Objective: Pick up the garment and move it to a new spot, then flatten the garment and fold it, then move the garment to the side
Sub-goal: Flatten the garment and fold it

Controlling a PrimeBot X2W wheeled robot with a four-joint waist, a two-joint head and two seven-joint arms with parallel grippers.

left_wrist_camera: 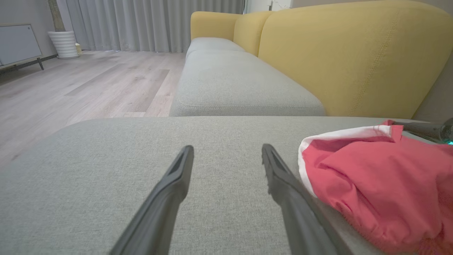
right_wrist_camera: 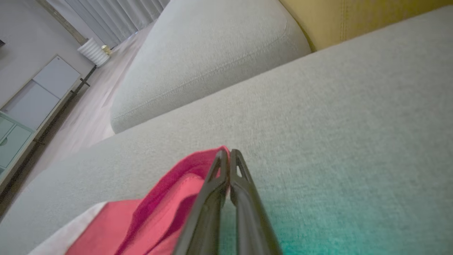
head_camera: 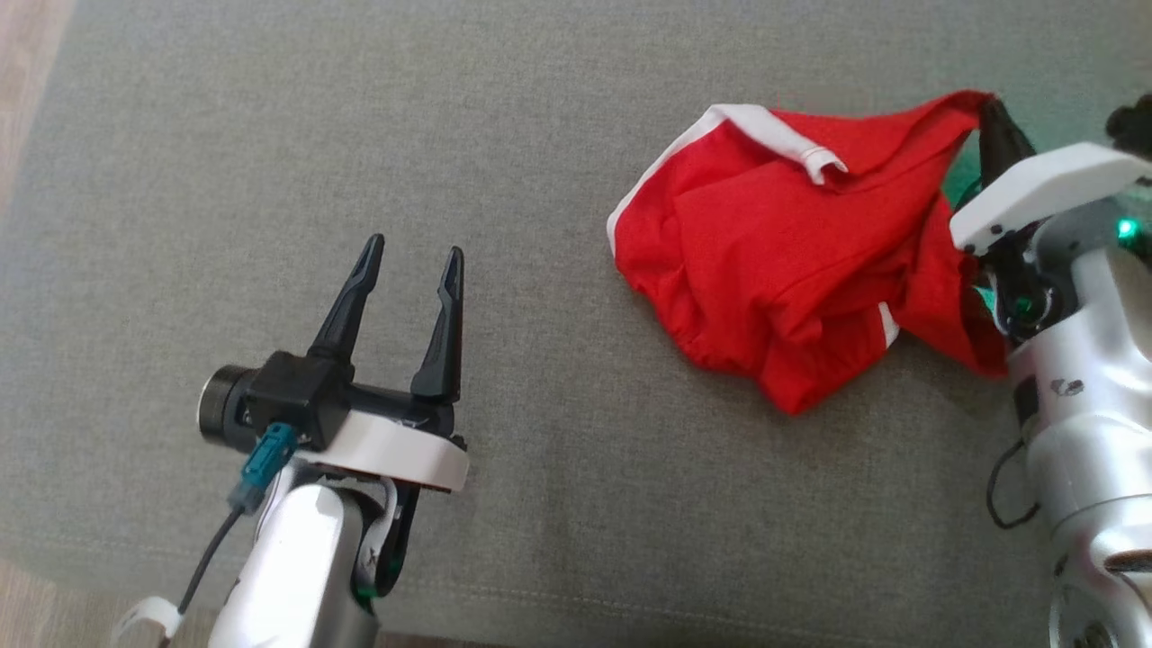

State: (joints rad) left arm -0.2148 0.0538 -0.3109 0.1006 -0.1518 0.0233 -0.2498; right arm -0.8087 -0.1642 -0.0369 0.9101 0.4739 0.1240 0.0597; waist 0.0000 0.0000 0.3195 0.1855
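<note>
The garment [head_camera: 792,243] is a red piece with white trim, crumpled on the grey cushion [head_camera: 540,135] at the right of the head view. My right gripper [head_camera: 990,112] is shut on the garment's far right corner, and that corner is lifted a little off the cushion. In the right wrist view the two fingers [right_wrist_camera: 244,198] are pressed together with the red cloth [right_wrist_camera: 159,209] pinched at their tips. My left gripper [head_camera: 412,252] hovers open over bare cushion to the garment's left. In the left wrist view the garment [left_wrist_camera: 382,191] lies just right of its fingers [left_wrist_camera: 283,184].
The grey cushion is part of a sofa with a yellow backrest [left_wrist_camera: 354,56] and a second grey seat [left_wrist_camera: 226,85] beyond. Wooden floor [left_wrist_camera: 88,85], a white cabinet [left_wrist_camera: 19,44] and a white plant pot [left_wrist_camera: 63,43] lie off the cushion's left edge.
</note>
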